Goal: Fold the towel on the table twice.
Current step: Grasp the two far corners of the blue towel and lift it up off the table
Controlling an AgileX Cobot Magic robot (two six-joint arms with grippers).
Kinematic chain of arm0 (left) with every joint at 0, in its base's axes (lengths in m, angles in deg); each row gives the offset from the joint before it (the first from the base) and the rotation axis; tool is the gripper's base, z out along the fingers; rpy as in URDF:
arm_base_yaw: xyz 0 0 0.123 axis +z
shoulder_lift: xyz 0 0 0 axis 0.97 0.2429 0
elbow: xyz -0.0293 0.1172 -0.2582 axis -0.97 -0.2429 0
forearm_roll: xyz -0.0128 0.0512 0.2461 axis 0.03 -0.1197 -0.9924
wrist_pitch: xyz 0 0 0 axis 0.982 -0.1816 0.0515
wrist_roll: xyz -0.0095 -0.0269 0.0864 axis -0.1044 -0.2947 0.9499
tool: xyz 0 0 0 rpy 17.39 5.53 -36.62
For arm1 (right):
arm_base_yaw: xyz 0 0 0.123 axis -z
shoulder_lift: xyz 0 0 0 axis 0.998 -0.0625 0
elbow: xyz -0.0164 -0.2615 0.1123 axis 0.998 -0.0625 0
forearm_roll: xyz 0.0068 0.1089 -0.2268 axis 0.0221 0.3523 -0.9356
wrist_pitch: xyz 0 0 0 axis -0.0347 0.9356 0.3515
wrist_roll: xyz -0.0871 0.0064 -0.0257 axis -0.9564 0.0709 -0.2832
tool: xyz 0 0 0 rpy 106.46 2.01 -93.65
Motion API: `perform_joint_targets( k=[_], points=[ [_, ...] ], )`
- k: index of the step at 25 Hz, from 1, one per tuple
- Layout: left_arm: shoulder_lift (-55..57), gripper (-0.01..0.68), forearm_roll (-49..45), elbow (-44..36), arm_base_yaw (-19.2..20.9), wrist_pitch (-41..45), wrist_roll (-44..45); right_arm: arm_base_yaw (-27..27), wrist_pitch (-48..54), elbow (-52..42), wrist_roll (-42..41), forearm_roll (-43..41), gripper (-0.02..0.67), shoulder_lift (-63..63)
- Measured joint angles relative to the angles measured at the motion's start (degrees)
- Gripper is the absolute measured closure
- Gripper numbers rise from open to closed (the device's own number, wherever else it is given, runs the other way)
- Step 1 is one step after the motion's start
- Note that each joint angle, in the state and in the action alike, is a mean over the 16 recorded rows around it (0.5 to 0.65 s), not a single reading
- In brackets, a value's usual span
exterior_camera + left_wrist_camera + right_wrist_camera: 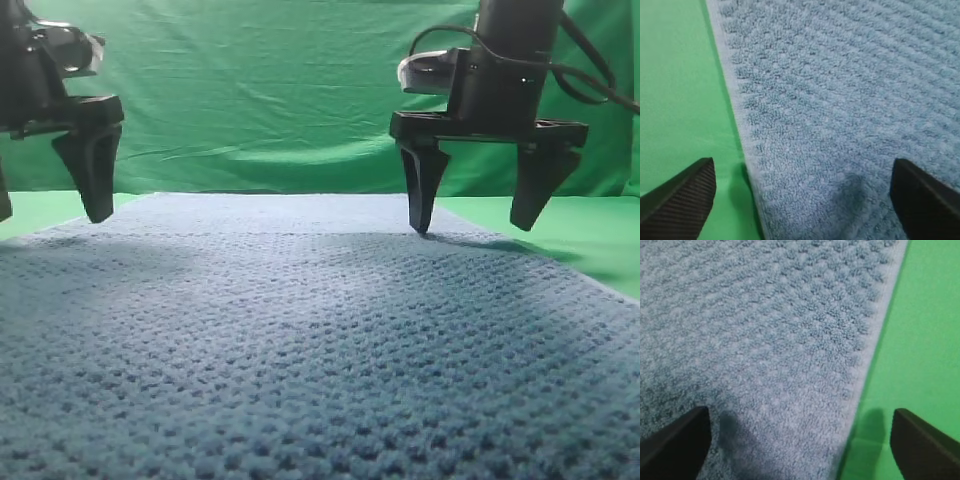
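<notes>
**Towel flat on table, both grippers spread wide over its far corners, nothing held**

- towel (300,340): blue-grey waffle knit, lying flat on the green table (590,235). It fills most of the high view, running from the camera back toward the green backdrop (270,90). Near end is cut off by the frame, so I can't tell which axis is the long one. Far edge runs left to right, just in front of the backdrop.
- left gripper (800,200): jaws wide apart, empty. The wrist view shows it straddling the towel's left hem: one finger (680,200) sits over bare green table, the other over cloth. In the high view only one finger (90,165) is fully visible, at the far-left corner area, tip close above the surface. Can't tell whether it touches.
- right gripper (480,205): jaws wide apart, empty. In the high view the inner fingertip is down at the cloth near the far-right corner and looks to be touching or just above it. The outer finger hangs over green table past the right hem. The wrist view agrees: the hem runs between the two fingers (675,440), cloth on one side, table on the other.
- Both grippers sit at the far end of the towel, one per side edge, well apart from each other.
</notes>
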Motion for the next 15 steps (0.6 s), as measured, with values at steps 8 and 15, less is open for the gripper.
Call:
perform_joint_targets(
  k=[8,15],
  points=[
    [4.1,0.033,-3.7,2.6,-0.1,2.3,-3.7,-0.1,-0.9,0.4,-0.8,-0.2,0.005,-1.6],
    [6.3,0.067,-4.3,4.7,-0.2,5.1,-5.2,-0.4,-1.2,1.0,-1.8,-0.5,0.034,-2.5]
  ],
)
